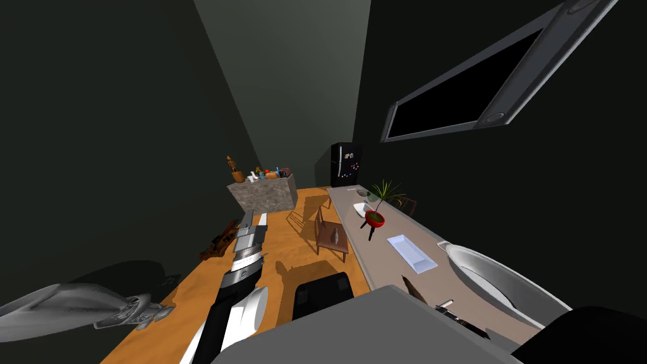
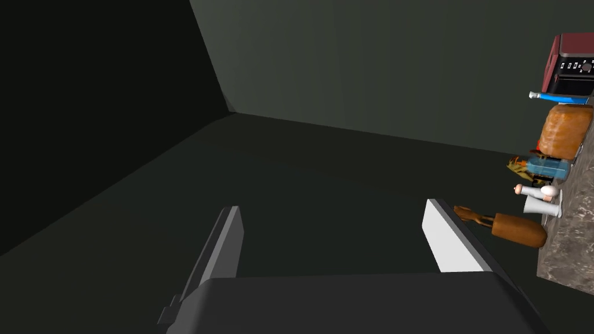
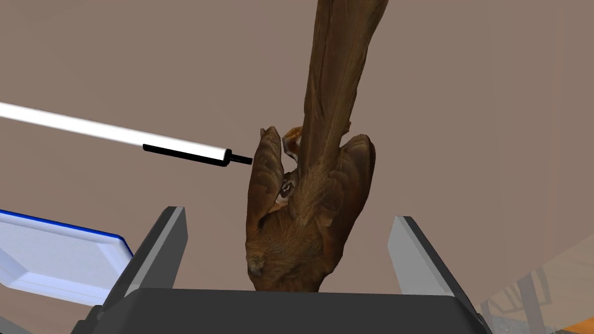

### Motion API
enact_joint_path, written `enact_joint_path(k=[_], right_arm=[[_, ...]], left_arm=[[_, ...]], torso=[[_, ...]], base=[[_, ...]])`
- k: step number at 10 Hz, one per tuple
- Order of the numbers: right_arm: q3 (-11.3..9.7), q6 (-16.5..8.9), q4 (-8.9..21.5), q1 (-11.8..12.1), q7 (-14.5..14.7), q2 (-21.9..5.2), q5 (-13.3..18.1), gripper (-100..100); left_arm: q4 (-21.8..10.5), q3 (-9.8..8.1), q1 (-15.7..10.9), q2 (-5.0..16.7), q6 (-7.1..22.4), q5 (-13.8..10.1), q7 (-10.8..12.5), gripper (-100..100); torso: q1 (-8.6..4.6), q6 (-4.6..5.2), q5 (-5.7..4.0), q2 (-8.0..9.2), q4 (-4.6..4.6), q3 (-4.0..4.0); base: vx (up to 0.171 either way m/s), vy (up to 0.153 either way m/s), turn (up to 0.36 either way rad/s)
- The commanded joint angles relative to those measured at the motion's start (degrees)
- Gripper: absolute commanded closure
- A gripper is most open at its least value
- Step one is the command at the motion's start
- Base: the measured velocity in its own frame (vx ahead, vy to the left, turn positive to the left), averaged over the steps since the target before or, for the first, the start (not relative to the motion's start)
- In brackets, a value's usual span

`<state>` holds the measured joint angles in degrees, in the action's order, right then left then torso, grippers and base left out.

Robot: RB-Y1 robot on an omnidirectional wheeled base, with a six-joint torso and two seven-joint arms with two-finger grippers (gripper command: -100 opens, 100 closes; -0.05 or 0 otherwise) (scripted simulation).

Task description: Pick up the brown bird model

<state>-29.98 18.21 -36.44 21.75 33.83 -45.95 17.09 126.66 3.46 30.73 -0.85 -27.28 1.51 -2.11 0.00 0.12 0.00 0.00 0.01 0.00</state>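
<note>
The bird (image 3: 313, 174) lies on the brownish worktop (image 3: 464, 87) between the spread fingers of the right tool (image 3: 288, 215), touching neither, a white pen (image 3: 116, 134) just beside it, while the left tool (image 2: 332, 206) is likewise spread.

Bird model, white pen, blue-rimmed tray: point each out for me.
bird model (image 3: 301, 232), right wrist view, on its body.
white pen (image 3: 104, 131), right wrist view, on the middle of its barrel.
blue-rimmed tray (image 3: 52, 261), right wrist view, on its bare floor.
</note>
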Motion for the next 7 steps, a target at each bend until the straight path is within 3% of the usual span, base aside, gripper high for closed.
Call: enact_joint_path(k=[1, 2, 5, 6, 7], right_arm=[[1.53, 1.16, 1.59, -1.32, 0.54, 0.92, 2.86, -100], [1.53, 1.16, 1.59, -1.32, 0.54, 0.92, 3.25, -100], [4.59, 3.47, 4.78, -3.97, 1.61, 2.76, 8.47, -100], [4.59, 3.47, 4.78, -3.97, 1.61, 2.76, 9.75, -100], [6.12, 4.62, 6.37, -5.29, 2.14, 3.67, 11.67, -100]], left_arm=[[0.00, 0.00, 0.00, 0.00, 0.00, 0.00, 0.00, 0], [0.00, -0.01, 0.01, 0.00, 0.00, 0.00, 0.00, 0], [0.00, 0.00, 0.01, 0.00, 0.00, 0.00, 0.00, 0], [0.00, -0.01, 0.01, 0.00, 0.00, 0.00, 0.00, 0], [0.00, 0.00, 0.01, 0.00, 0.00, 0.00, 0.00, 0]], torso=[[0.00, 0.00, 0.00, 0.00, 0.00, 0.00], [0.00, 0.05, 0.00, -0.10, -0.02, -0.05], [0.04, -0.02, 0.01, -0.25, -0.06, -0.15], [0.01, 0.02, 0.00, -0.27, -0.06, -0.15], [0.03, -0.01, 0.01, -0.24, -0.05, -0.14]], base=[[0.037, -0.026, -0.224], [0.058, -0.011, -0.149], [0.076, -0.021, -0.199], [0.062, -0.015, -0.144], [0.076, -0.016, -0.202]])
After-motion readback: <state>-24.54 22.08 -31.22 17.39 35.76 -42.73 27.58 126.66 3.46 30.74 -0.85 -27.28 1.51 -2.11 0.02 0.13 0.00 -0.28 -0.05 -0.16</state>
